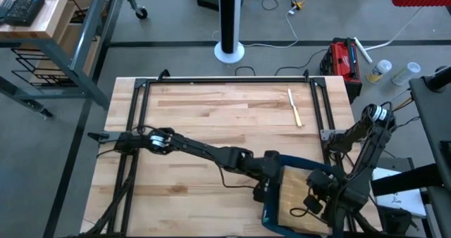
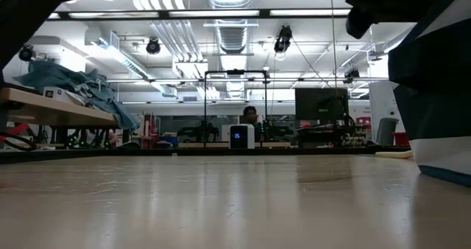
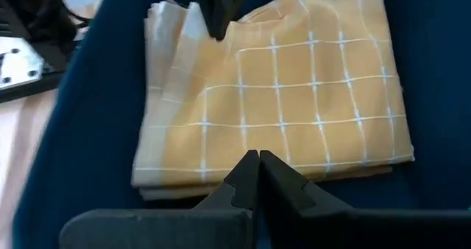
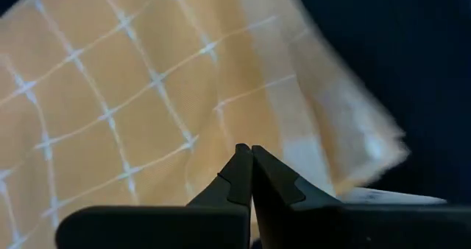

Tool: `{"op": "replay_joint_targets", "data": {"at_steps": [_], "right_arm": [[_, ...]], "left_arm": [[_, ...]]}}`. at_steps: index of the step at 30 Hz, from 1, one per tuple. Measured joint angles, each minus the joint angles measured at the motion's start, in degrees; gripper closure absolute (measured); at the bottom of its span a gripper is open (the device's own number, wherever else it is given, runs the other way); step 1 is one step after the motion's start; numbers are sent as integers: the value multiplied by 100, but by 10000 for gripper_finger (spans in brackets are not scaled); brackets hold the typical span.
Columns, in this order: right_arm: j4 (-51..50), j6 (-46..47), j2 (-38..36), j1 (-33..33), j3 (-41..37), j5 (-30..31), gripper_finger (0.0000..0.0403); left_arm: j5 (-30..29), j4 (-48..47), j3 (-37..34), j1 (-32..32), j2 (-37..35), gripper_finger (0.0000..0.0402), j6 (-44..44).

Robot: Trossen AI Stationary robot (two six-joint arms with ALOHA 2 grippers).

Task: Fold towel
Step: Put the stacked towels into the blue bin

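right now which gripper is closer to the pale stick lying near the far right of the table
Left. The left gripper sits at the yellow checked towel's left edge, nearer the stick; the right gripper is over the towel, further toward the table's near edge.

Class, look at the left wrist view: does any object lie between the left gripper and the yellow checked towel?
Nothing visible does. The left gripper, jaws shut, sits right at the near edge of the folded yellow checked towel, which lies in a dark blue bin. The right gripper, also shut, hovers over the same towel.
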Motion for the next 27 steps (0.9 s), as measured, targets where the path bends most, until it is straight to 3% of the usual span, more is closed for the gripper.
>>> {"op": "replay_joint_targets", "data": {"at_steps": [5,11,27], "right_arm": [[674,80,-235,11,-754,0,403],[690,215,-382,9,-1329,5,403],[-482,193,-438,11,-890,64,403]], "left_arm": [[126,33,141,-62,149,398,-12],[136,282,-155,-69,155,400,-71],[142,489,-485,-66,129,400,-277]]}}
